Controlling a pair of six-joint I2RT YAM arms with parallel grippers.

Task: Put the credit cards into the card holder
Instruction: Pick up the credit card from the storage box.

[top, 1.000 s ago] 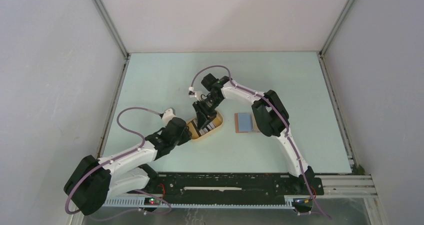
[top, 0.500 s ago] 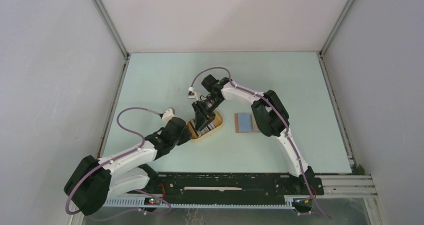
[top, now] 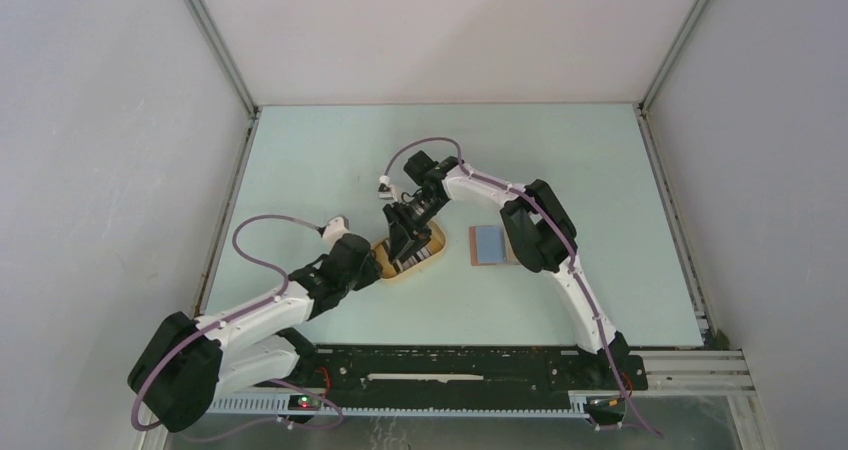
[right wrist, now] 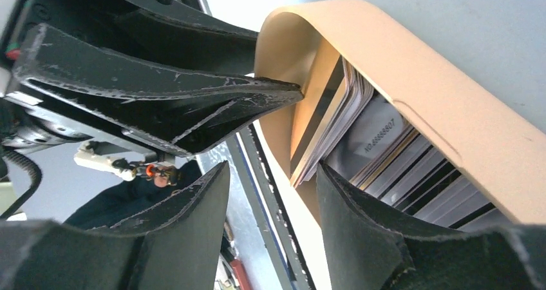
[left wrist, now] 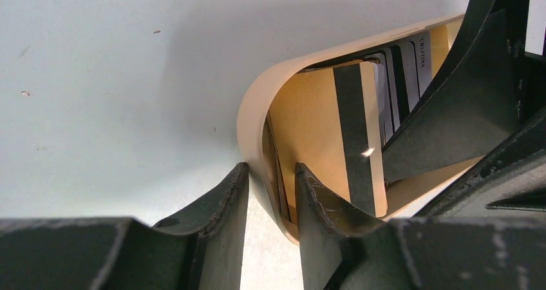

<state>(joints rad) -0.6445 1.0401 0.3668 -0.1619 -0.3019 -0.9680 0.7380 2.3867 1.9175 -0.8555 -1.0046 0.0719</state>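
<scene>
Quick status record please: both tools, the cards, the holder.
left tool: pinching the end wall of the yellow tray
right tool: open, inside the tray, fingers straddling tilted cards
credit cards: in the tray, some leaning on edge
card holder: lying open right of the tray, blue lining up, no cards seen in it

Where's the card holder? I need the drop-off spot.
Top view: the card holder lies open, just right of the yellow tray, beside the right arm.
</scene>
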